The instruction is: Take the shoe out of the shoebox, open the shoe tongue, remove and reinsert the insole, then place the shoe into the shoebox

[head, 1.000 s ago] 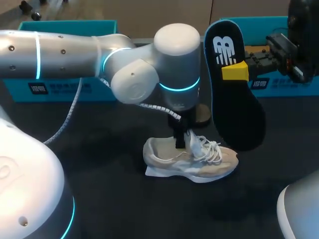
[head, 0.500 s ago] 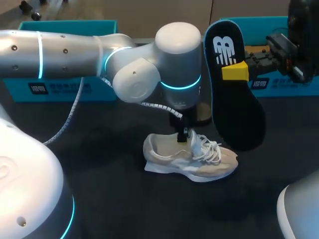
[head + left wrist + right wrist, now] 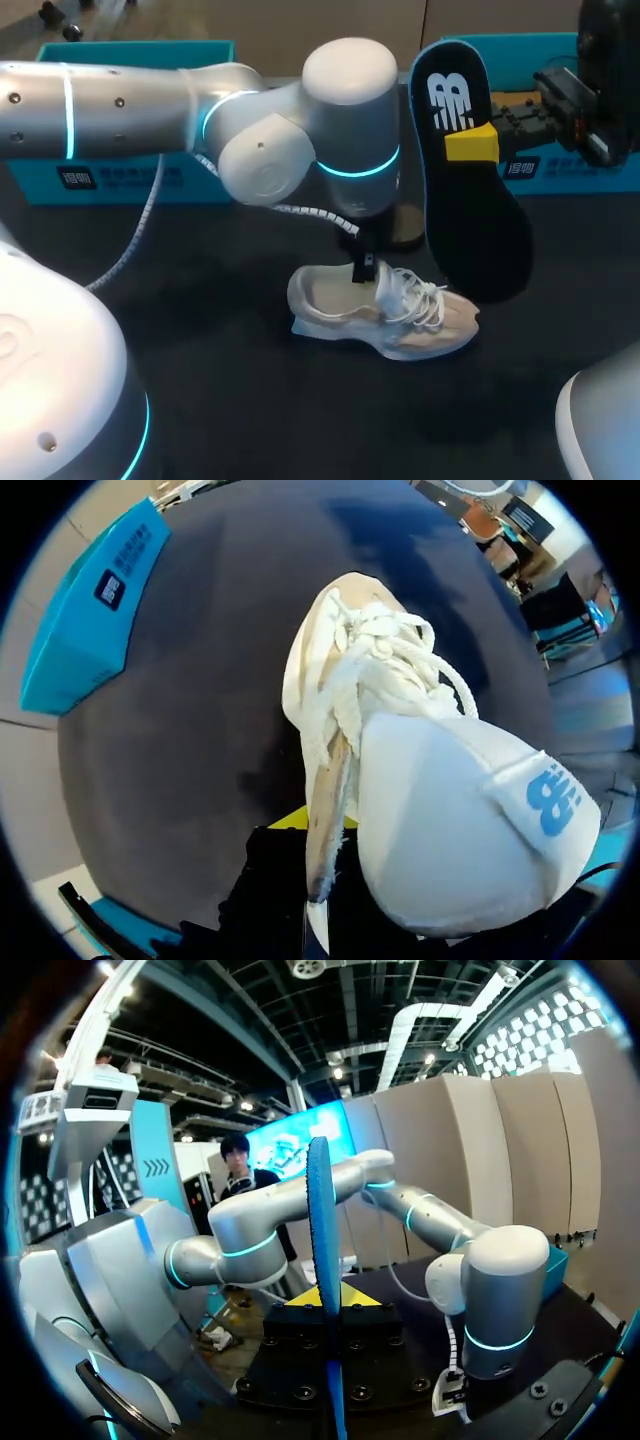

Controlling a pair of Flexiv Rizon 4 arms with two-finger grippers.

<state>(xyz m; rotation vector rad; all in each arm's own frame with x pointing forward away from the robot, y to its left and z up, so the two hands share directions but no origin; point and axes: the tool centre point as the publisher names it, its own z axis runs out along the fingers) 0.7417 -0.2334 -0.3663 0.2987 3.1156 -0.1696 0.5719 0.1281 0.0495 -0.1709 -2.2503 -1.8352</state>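
Observation:
A beige sneaker with white laces lies on its sole on the dark table, toe to the right. My left gripper comes down onto it from above and is shut on the shoe's collar edge, beside the tongue, a white flap with a blue logo. In the left wrist view the collar's edge sits between the yellow fingertips of the left gripper. My right gripper is shut on the black insole, holding it upright in the air to the right of the shoe. The right wrist view shows the insole edge-on in the right gripper.
A teal shoebox part stands at the back left, and another teal box at the back right behind the insole. Bare dark table lies in front of the shoe.
My left gripper has shut on the shoe's collar edge and risen slightly, drawing the collar up; the shoe has shifted a little. The right arm and insole have stayed put.

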